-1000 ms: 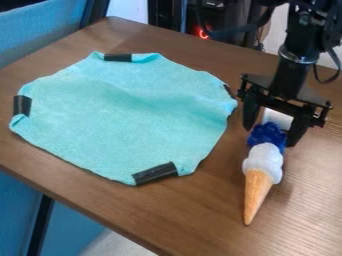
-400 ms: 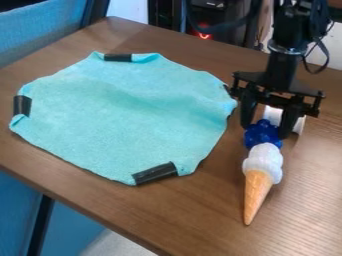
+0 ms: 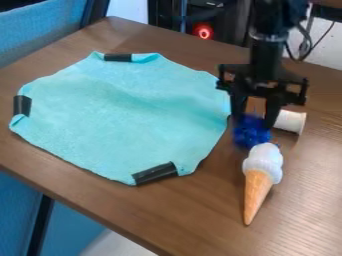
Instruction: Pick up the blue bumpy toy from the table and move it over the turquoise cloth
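The gripper (image 3: 252, 123) is hanging over the table (image 3: 200, 210) at the cloth's 3 o'clock side, its arm coming in from 1 o'clock. Its two fingers are pointing down and closing on a knobbly blue toy (image 3: 251, 133), clamping it from the toy's 9 and 3 o'clock sides. The toy is looking blurred, and whether it is resting on the table or hanging just above it, I cannot tell.

Right at the toy's 6 o'clock side, the ice cream (image 3: 265, 161) is lying on the table, its white swirl facing the toy and its tan cone pointing to 6 o'clock. Whether swirl and toy are touching is not clear. A white roll (image 3: 290, 121) is lying on its side just beside the fingers, at 3 o'clock from them.

The turquoise cloth (image 3: 120, 117) is spreading over the table at 9 o'clock from the gripper, creasing softly. Black strips are sitting on its rim at 12 o'clock (image 3: 118, 57), 9 o'clock (image 3: 22, 106) and 5 o'clock (image 3: 155, 173). The gripper's 9 o'clock finger is overlapping the cloth's edge in this view; whether it is touching, I cannot tell.

Beyond the table, a red light (image 3: 204, 32) is glowing at 11 o'clock from the gripper, and blue fabric (image 3: 40, 30) is showing toward 10 o'clock.
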Controlling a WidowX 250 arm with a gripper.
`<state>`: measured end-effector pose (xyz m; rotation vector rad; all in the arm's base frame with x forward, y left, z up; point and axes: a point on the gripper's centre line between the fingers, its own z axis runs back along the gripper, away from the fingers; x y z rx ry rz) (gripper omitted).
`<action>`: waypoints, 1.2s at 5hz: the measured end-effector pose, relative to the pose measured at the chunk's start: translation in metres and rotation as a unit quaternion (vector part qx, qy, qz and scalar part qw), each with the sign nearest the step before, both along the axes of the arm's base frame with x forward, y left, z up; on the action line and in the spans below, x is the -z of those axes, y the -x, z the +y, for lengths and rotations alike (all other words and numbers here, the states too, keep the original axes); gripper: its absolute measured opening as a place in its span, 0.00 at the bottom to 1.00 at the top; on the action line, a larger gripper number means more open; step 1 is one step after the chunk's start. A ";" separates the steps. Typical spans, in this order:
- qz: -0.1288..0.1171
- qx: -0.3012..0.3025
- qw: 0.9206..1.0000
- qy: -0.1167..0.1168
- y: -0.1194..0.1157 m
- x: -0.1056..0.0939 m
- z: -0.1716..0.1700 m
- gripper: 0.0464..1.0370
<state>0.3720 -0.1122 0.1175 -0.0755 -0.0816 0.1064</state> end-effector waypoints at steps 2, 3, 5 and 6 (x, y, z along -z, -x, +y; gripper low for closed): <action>0.001 0.008 0.999 0.043 0.015 -0.010 0.015 0.46; 0.002 0.010 0.999 0.036 0.024 -0.012 0.026 0.46; -0.002 -0.010 1.000 0.022 0.036 -0.021 0.054 0.46; 0.014 -0.017 1.000 -0.014 0.042 -0.021 0.066 0.46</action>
